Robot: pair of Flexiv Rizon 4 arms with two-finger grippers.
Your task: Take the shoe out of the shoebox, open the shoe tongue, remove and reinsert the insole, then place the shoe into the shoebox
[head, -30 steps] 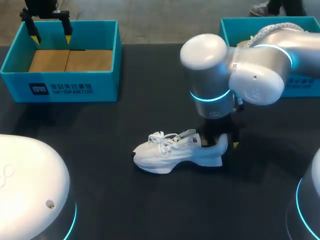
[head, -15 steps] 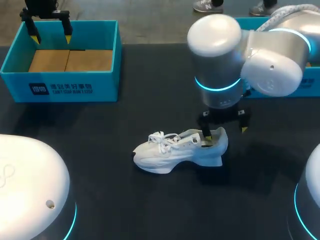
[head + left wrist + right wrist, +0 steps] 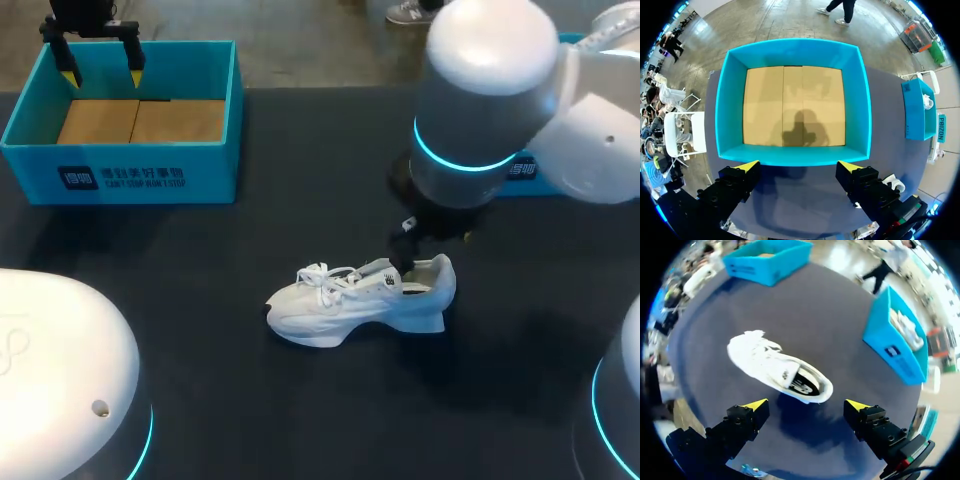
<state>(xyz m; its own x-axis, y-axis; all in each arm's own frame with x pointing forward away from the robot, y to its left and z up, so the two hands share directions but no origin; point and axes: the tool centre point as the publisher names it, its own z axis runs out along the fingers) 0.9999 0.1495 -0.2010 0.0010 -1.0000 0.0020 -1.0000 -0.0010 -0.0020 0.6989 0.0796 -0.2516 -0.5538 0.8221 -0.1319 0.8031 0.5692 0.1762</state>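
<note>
Dark table [image 3: 250,400] fills the scene. The right arm [image 3: 490,100] comes in from the right side with its big white joint and cyan ring over mid-table, hiding most of its own gripper in the head view. The teal shoebox [image 3: 130,180] sits at the far left of the table, open, with a bare cardboard-coloured floor and nothing in it; the left wrist view shows the same shoebox [image 3: 795,155] straight down. A second teal box [image 3: 890,345] is at the far right of the table, with something white lying in it. The white sneaker [image 3: 360,300] is on the table near the middle, well apart from both boxes, upright on its sole, toe toward the left side and heel toward the right. In the right wrist view the sneaker [image 3: 775,365] lies just ahead of the fingers, with a dark insole [image 3: 805,382] visible in its opening and loose laces [image 3: 325,275] over the front. The right gripper [image 3: 807,405] is above the heel end, fingers spread wide, holding nothing, not touching the shoe. The left gripper [image 3: 102,75] hangs over the shoebox, fingers also wide apart, empty.
</note>
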